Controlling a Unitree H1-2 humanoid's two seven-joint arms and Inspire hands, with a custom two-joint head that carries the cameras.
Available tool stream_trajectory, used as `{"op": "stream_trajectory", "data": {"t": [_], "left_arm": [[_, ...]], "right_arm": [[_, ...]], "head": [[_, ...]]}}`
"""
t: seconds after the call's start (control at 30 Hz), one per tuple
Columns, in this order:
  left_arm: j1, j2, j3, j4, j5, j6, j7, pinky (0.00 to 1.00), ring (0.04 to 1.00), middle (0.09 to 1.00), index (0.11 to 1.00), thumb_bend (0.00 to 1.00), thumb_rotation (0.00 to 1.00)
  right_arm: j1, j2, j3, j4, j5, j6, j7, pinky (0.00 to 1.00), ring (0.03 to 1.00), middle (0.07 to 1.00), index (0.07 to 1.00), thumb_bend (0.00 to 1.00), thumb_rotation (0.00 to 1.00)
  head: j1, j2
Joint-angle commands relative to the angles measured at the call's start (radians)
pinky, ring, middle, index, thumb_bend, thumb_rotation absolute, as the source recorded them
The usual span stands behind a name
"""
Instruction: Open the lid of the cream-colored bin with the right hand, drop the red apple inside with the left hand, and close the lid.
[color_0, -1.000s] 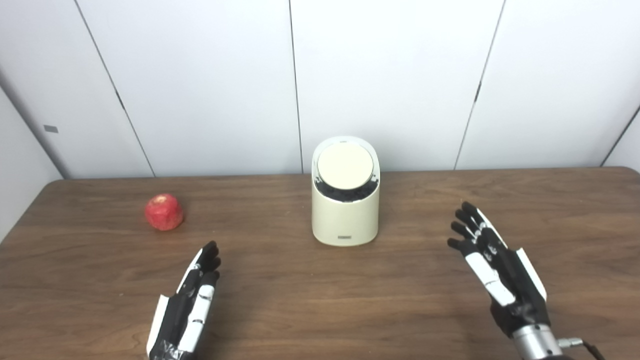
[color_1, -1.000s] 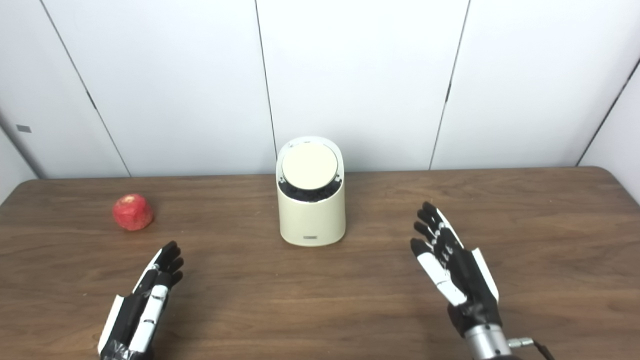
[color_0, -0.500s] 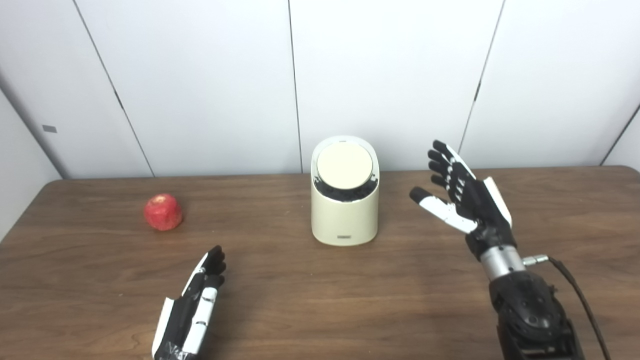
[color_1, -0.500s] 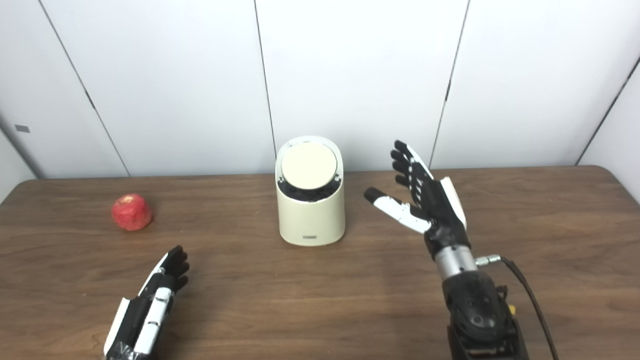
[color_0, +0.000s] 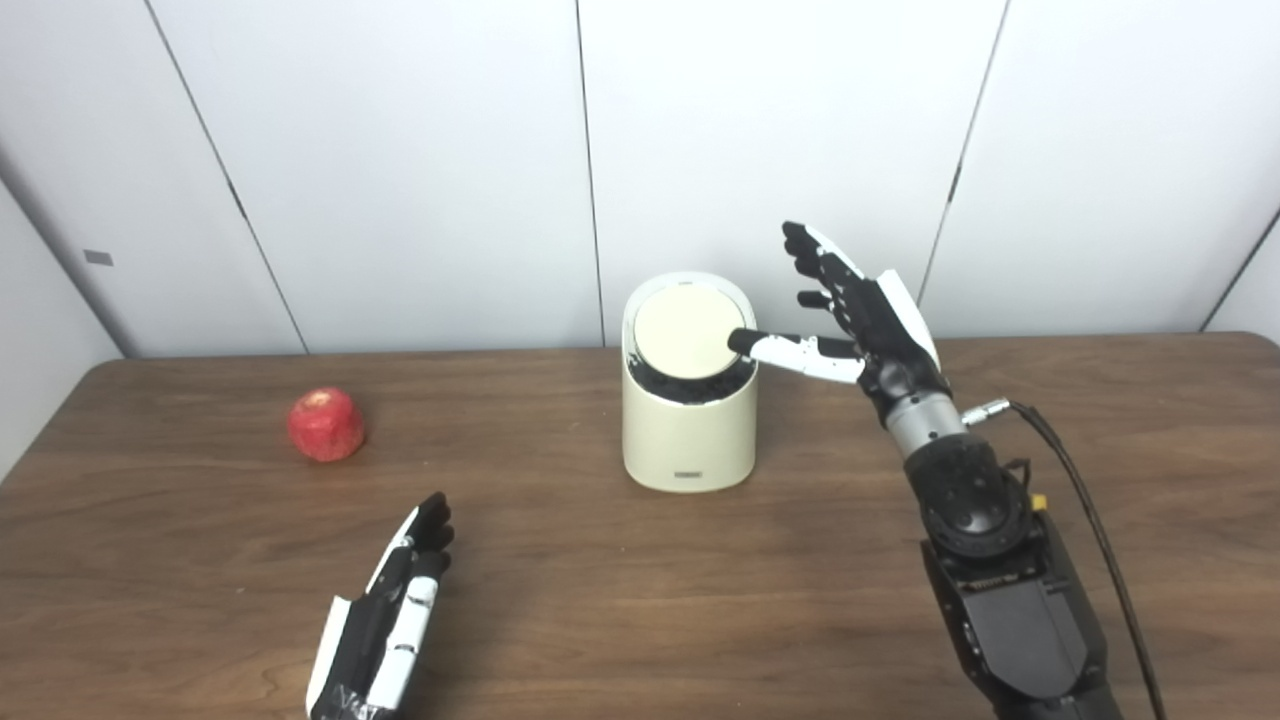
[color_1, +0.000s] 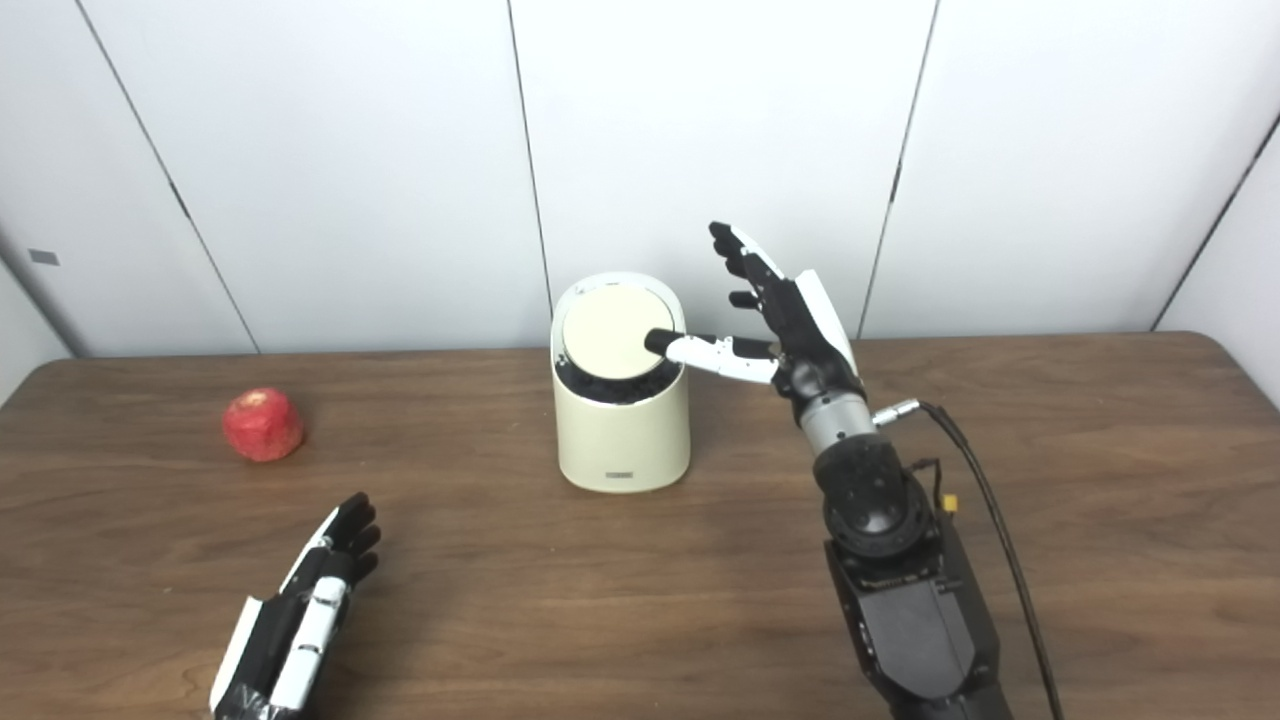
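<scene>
On wood-grain table (color_0: 600, 620), rounded cream bin (color_0: 689, 440), round flat lid (color_0: 688, 333)

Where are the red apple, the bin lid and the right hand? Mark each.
red apple (color_0: 326, 425), left eye view, middle of its front.
bin lid (color_0: 686, 334), left eye view, centre of the disc.
right hand (color_1: 790, 320), right eye view, palm.

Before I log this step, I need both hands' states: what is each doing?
Left hand: open, empty, low over the table.
Right hand: open, fingers spread, thumb tip at the cream bin's lid, holding nothing.
</scene>
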Motion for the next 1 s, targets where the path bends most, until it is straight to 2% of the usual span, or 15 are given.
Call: {"op": "stream_trajectory", "data": {"t": [0.0,0.13,0.43,0.57,0.8,0.97], "left_arm": [[0.004,0.008,-0.005,-0.022,0.006,-0.034,0.001,0.94,0.941,0.951,0.962,0.43,0.82],[0.005,0.004,-0.009,-0.023,0.008,-0.035,0.003,0.94,0.940,0.950,0.962,0.43,0.82],[0.009,-0.002,-0.021,-0.029,0.018,-0.036,0.007,0.93,0.930,0.943,0.950,0.40,0.82],[0.008,-0.004,-0.021,-0.026,0.013,-0.040,0.006,0.94,0.931,0.944,0.948,0.41,0.81],[0.005,-0.009,-0.022,-0.029,0.014,-0.037,0.011,0.92,0.927,0.940,0.947,0.43,0.81],[0.000,-0.014,-0.020,-0.027,0.012,-0.042,0.014,0.91,0.928,0.941,0.947,0.46,0.81]], "right_arm": [[-0.070,0.000,0.005,0.003,-0.017,-0.023,-0.012,0.83,0.923,0.918,0.905,0.90,0.35],[-0.111,0.002,0.029,0.052,-0.047,-0.011,-0.015,0.84,0.919,0.919,0.911,0.90,0.32],[-0.176,0.005,0.083,0.159,-0.122,-0.038,-0.042,0.77,0.891,0.911,0.910,0.93,0.32],[-0.190,0.003,0.103,0.187,-0.152,-0.054,-0.054,0.75,0.881,0.907,0.906,0.95,0.28],[-0.202,-0.009,0.116,0.236,-0.178,-0.106,-0.071,0.82,0.898,0.909,0.904,0.95,0.20],[-0.209,-0.030,0.130,0.262,-0.207,-0.132,-0.083,0.82,0.897,0.911,0.902,0.95,0.18]], "head": [[-0.001,0.001],[0.004,0.001],[0.009,0.012],[0.012,0.017],[0.015,0.024],[0.017,0.027]]}}
